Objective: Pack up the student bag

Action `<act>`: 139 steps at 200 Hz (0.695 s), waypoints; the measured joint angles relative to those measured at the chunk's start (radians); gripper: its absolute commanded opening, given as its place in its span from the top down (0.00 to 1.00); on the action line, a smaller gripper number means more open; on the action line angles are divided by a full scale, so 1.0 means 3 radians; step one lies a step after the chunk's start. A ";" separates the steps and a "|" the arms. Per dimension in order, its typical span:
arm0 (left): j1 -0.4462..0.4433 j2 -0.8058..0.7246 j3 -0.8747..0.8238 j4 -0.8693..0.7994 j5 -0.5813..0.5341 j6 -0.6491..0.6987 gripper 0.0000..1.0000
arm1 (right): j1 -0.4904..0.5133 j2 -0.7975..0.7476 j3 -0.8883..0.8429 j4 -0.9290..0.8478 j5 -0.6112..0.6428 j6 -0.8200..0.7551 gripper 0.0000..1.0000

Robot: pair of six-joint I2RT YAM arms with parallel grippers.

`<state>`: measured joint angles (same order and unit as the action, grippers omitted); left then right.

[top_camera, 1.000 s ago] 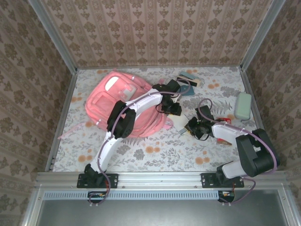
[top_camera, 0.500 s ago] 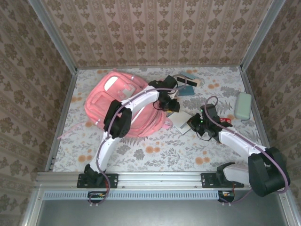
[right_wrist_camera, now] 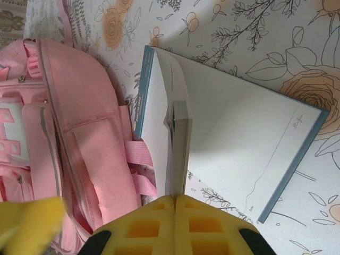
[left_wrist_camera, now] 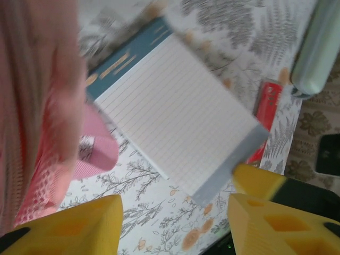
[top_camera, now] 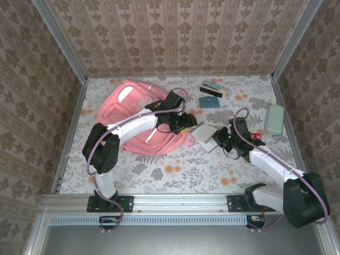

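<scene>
The pink student bag (top_camera: 133, 111) lies flat at the left middle of the table, its straps and side showing in the right wrist view (right_wrist_camera: 69, 133). A lined notepad (top_camera: 204, 135) with blue trim lies just right of it. My right gripper (top_camera: 220, 139) is shut on the raised edge of the notepad's pages (right_wrist_camera: 178, 133), its tips (right_wrist_camera: 175, 204) pressed together, while the cover lies flat. My left gripper (top_camera: 178, 121) hovers over the bag's right edge. It stands open (left_wrist_camera: 175, 228) above the notepad (left_wrist_camera: 175, 111) with nothing between its fingers.
A pale green case (top_camera: 274, 119) lies by the right wall, with a red item (top_camera: 256, 136) beside the right arm. Two blue books (top_camera: 210, 100) sit at the back middle. Walls close in the table on three sides.
My left gripper has opened wider and drawn back leftward over the bag's edge. The right gripper has stayed shut on the notepad, and it has risen almost straight up.
</scene>
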<state>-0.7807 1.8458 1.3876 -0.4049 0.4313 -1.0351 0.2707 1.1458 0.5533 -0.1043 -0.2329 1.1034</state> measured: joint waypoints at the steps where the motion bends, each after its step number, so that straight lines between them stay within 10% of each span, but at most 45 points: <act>1: -0.0001 0.0000 -0.0014 0.0014 0.0001 -0.0015 0.43 | 0.0000 0.0000 0.0000 0.0000 -0.0001 0.0000 1.00; 139: -0.0367 0.0280 -0.0838 0.1798 -0.0139 -0.1784 0.46 | 0.0000 0.0136 0.0001 0.0217 -0.0001 0.0066 1.00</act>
<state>-0.8909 1.9297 1.1362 0.1345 0.3897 -1.5703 0.2707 1.1866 0.5537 -0.0391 -0.2333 1.1233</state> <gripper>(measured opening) 0.538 0.062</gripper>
